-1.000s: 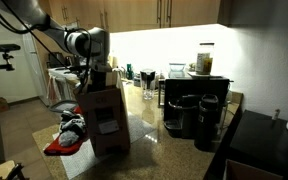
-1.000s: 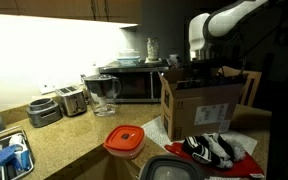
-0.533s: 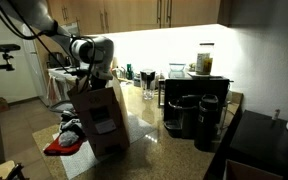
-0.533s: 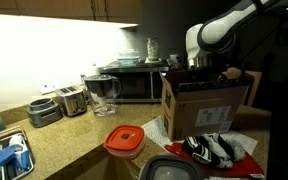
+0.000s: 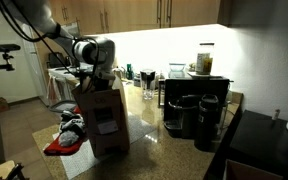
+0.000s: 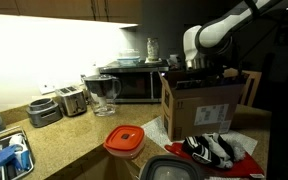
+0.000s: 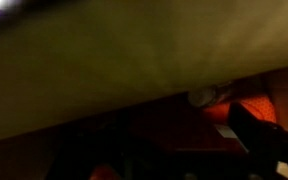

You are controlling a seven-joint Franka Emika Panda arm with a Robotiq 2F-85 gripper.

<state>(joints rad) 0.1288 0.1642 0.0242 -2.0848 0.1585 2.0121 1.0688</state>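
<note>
Hand point(image 5: 97, 76) inside top of cardboard box point(image 5: 106, 125), jaws wide apart.

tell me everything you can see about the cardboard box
The box is plain brown cardboard, taller than wide, standing upright on the speckled counter. Its top flaps are open, and a white label is stuck on one side. The gripper dips into the open top. What is inside cannot be made out. A red cloth with something black and white on it lies at its foot.

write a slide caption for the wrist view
Dim close-up: cardboard box wall fills the frame, red-orange thing at right.
</note>
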